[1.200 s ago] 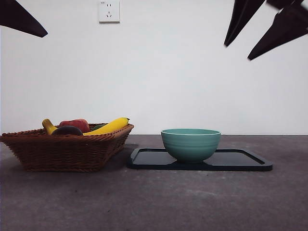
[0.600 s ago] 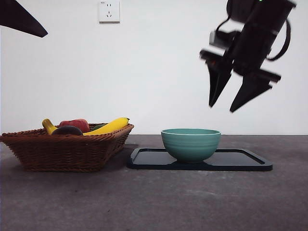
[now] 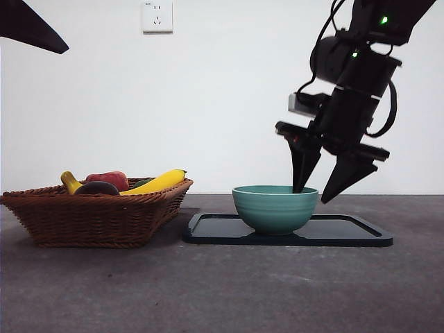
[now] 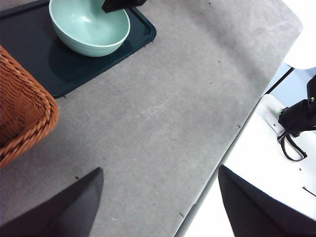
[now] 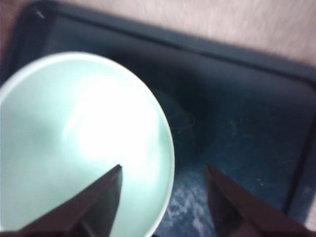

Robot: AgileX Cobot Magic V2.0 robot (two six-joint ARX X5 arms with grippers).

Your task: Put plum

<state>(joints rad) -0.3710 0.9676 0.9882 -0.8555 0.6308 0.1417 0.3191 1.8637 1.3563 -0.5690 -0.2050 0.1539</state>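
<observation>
The plum (image 3: 97, 188), dark maroon, lies in the wicker basket (image 3: 90, 218) at the left, beside a red fruit (image 3: 109, 179) and a yellow banana (image 3: 158, 182). No gripper is near it. My right gripper (image 3: 311, 195) is open at the right rim of the teal bowl (image 3: 275, 208), one jaw inside the bowl and one outside. The right wrist view shows the bowl (image 5: 74, 133) empty, its rim between the jaws of the right gripper (image 5: 165, 197). My left gripper (image 4: 158, 207) hangs open and empty high over the table.
The bowl stands on a dark tray (image 3: 347, 232) right of the basket. The left wrist view shows the bowl (image 4: 89, 27), the tray (image 4: 74, 69), a basket corner (image 4: 24, 113) and the table's edge (image 4: 237, 133). A black tip of the left arm (image 3: 31, 28) shows top left.
The right arm has come down from the top right corner and leftward to the bowl's right rim, jaws still apart. The left arm and the fruit have not moved.
</observation>
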